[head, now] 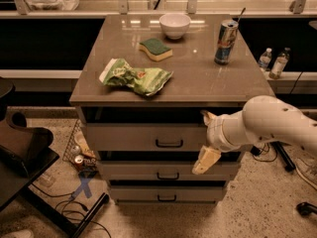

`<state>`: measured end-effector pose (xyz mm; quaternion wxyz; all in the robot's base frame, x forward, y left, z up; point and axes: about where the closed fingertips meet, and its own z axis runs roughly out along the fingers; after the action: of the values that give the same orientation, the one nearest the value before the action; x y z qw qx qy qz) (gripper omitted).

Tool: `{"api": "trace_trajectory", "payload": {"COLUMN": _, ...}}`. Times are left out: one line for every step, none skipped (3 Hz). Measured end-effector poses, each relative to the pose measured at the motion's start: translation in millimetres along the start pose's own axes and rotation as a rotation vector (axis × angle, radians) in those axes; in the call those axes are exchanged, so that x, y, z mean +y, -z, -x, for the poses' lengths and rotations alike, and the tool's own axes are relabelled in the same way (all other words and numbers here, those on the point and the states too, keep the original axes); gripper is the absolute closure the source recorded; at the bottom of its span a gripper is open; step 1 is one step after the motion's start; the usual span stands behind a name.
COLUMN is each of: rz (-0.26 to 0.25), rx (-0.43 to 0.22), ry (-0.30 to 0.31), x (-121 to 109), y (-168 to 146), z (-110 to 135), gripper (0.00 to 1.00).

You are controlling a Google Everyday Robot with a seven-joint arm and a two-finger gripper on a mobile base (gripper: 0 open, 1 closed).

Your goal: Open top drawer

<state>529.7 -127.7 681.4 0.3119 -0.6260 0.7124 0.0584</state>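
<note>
Camera view showed the white arm's cream two-finger gripper (206,139) at the right end of the grey-beige top drawer (133,137), at 3 o'clock from its small black bar handle (169,143) and apart from it. Its fingers (205,160) stood spread, one above and one below the drawer front, clasping nothing. The drawer sat just under the brown cabinet top (208,83), seemingly not pulled out, its inside hidden. The risk, as I judged it, was that fingers closing so far off the handle could slip from the flat front, or catch the narrower middle drawer (138,171) at 6 o'clock instead. On top, a white bowl (174,25) at 12 o'clock looked empty. A blue drink can (225,42) stood at 2 o'clock, contents unseen.
</note>
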Motion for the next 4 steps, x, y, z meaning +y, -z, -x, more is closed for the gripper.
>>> {"api": "trace_trajectory", "payload": {"rz": 0.002, "rx": 0.000, "ry": -0.001, "x": -1.1, "y": -4.3, "z": -1.7, "gripper": 0.00}}
{"api": "trace_trajectory", "payload": {"rz": 0.028, "rx": 0.014, "ry": 0.009, "x": 0.8, "y": -11.3, "z": -3.8, "gripper": 0.00}}
{"api": "trace_trajectory", "payload": {"rz": 0.050, "rx": 0.029, "ry": 0.008, "x": 7.9, "y": -20.9, "z": -9.1, "gripper": 0.13}}
{"api": "trace_trajectory", "payload": {"rz": 0.051, "rx": 0.029, "ry": 0.009, "x": 8.4, "y": -21.3, "z": -8.3, "gripper": 0.37}}
